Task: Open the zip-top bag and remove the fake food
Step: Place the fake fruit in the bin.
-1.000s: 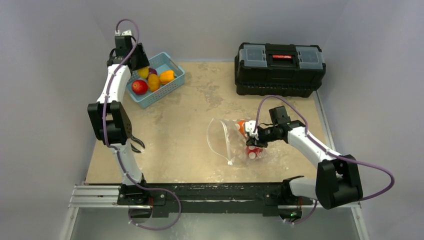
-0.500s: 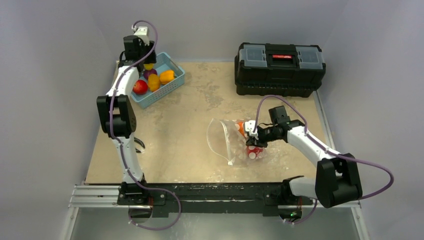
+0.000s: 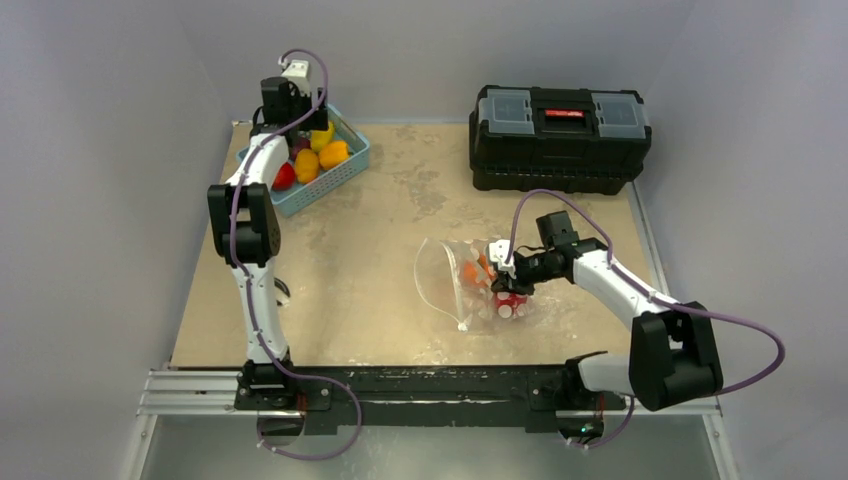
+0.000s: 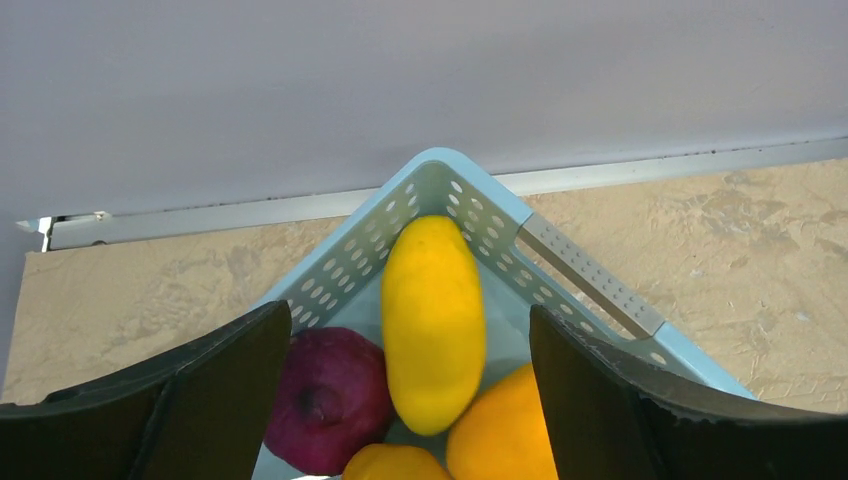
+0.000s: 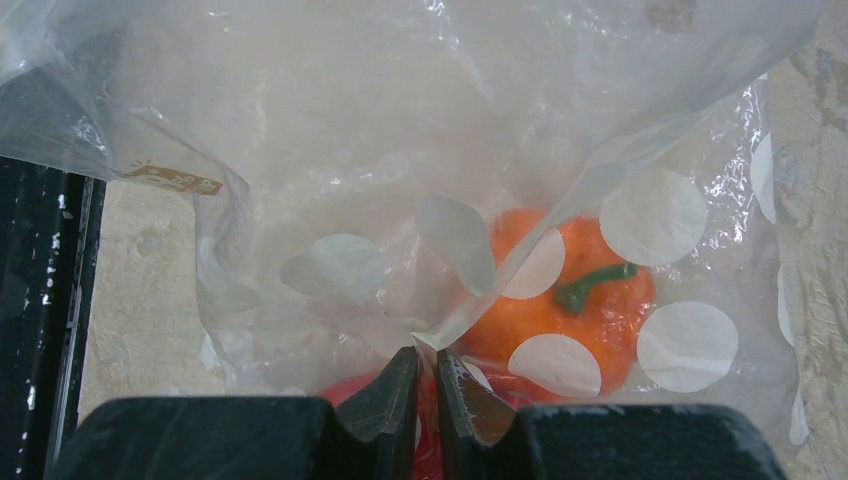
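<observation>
Two fake food [image 5: 565, 300] pieces in clear dotted zip-top bag [image 5: 330, 130] | right tool [image 5: 419, 355] pinches film | left tool [image 4: 410, 310] spread

White arms [image 3: 620, 288] with black joints [image 3: 240, 215], purple cables [image 3: 545, 192], black fingers [image 4: 215, 390].

Robot lab cell: bare grey walls [image 3: 95, 200] enclose the tabletop [image 3: 370, 260], with an arm-mounting rail [image 3: 430, 384] along its near edge.

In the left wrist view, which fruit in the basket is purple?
The round fruit at lower left, beside the long yellow fruit; the rest are yellow or orange.
</observation>
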### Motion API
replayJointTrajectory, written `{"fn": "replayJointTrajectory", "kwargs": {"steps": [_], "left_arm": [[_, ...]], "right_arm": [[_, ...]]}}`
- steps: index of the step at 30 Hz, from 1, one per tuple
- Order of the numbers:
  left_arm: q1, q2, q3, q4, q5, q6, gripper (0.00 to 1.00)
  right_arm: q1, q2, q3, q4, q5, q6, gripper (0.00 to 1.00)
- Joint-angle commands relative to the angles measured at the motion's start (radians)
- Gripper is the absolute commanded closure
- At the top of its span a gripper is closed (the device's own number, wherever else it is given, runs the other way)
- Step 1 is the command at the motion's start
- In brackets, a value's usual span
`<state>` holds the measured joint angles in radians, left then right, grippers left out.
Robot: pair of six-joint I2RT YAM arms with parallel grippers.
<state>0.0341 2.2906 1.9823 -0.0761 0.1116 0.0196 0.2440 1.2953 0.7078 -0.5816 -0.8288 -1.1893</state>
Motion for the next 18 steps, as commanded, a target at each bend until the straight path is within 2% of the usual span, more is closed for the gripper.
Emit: {"fn": "replayJointTrajectory", "kwargs": {"steps": [1, 4, 9, 13, 15, 18], "left_arm": [[-0.003, -0.012, 0.063, 0.044, -0.017, 0.001, 0.10], [-0.003, -0.040, 0.055, 0.037, -0.011, -0.011, 0.02], [-0.003, -0.166, -0.020, 0.031, 0.042, -0.082, 0.00], [-0.003, -0.356, -0.226, 0.141, 0.090, -0.140, 0.00], [-0.004, -0.464, -0.377, 0.186, 0.107, -0.175, 0.00], [-0.001, -0.629, -0.537, 0.192, 0.156, -0.250, 0.00]], "right_arm": [[0.005, 0.015, 0.028, -0.026, 0.013, -0.010, 0.87], [0.004, 0.018, 0.028, -0.024, 0.018, -0.009, 0.87], [0.005, 0.015, 0.029, -0.021, 0.027, -0.006, 0.87], [0.004, 0.007, 0.027, -0.017, 0.034, -0.003, 0.87], [0.003, 0.001, 0.026, -0.015, 0.034, -0.002, 0.87], [0.000, -0.010, 0.025, -0.013, 0.030, 0.000, 0.86]]}}
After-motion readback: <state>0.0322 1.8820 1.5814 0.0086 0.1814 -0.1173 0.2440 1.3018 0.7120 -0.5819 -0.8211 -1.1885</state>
